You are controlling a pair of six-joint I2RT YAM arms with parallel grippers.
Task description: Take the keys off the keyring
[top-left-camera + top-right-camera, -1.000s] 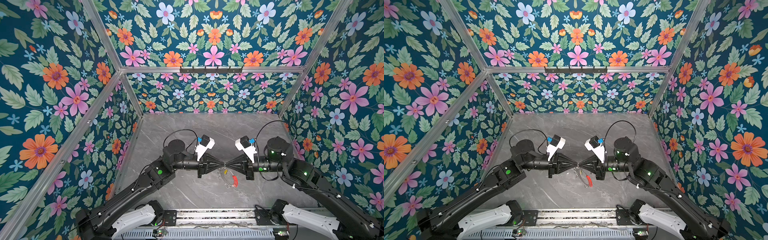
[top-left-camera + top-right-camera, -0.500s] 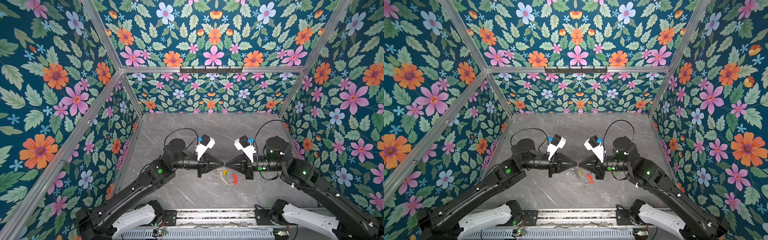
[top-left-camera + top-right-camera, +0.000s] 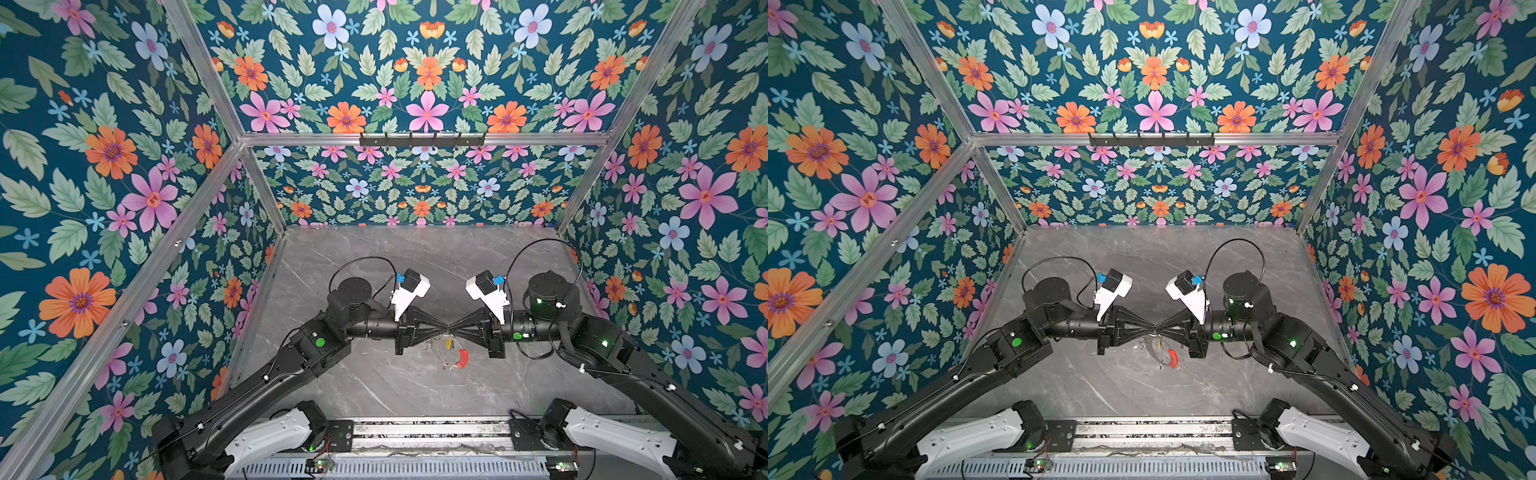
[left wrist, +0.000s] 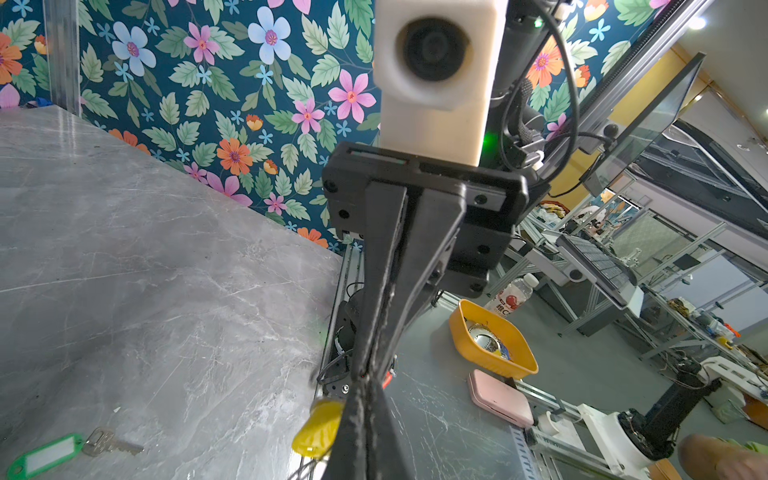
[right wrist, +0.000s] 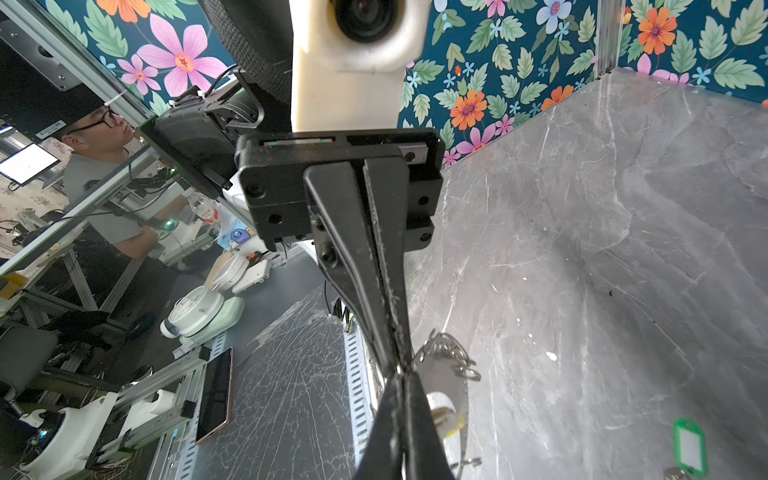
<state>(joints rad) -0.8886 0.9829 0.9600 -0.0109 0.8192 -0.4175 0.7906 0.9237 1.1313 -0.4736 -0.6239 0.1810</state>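
In both top views, finds left claw (image 3: 444, 331) freshly tightened against right claw (image 3: 454, 331), both pinching the keyring (image 3: 461, 358), which has swung slightly left. From the left wrist, yellow-tagged key (image 4: 318, 428) still strung, green-tagged key (image 4: 45, 455) free on the counter (image 4: 124, 249). From the right wrist, small loops (image 5: 449, 357) bunched at the tips. Leaves one key to work off.

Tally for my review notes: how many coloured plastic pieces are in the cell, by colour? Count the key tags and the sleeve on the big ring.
Green tag: 1
Yellow tag: 1
Red sleeve: 1
Total: 3
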